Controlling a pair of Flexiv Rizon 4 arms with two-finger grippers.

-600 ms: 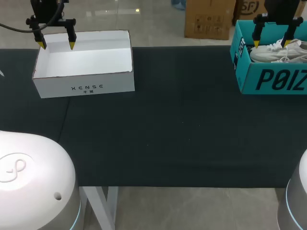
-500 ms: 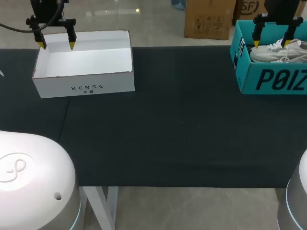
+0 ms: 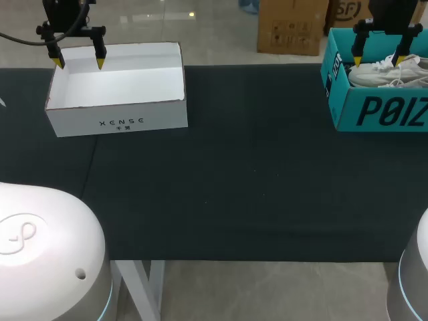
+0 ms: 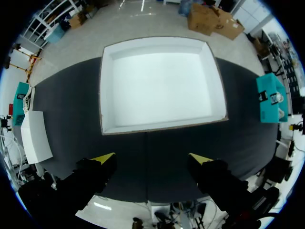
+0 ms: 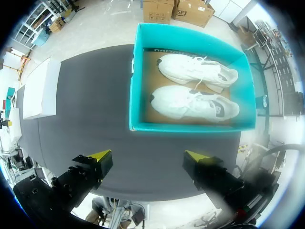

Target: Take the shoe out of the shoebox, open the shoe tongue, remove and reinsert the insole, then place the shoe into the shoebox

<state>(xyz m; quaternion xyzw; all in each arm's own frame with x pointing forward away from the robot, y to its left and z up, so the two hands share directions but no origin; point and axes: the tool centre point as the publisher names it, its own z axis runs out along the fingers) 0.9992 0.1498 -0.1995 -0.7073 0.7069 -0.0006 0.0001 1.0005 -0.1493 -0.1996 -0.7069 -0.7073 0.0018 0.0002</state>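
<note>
Sneakers (image 5: 193, 102), two white laced ones, lie side by side on brown card inside the rectangular teal cardboard shoebox (image 5: 190, 127), ahead of the right gripper (image 5: 147, 156), whose fingers are spread wide. The left gripper (image 3: 79, 63), equally spread, hangs at a matte white open box (image 3: 120, 122). In the head view the shoebox is cut off and its wall half hides the shoes.

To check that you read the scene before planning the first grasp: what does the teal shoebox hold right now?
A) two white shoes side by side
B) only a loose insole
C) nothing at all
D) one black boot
A: the right wrist view looks down into the teal shoebox and shows two white shoes lying side by side on its floor.
</note>
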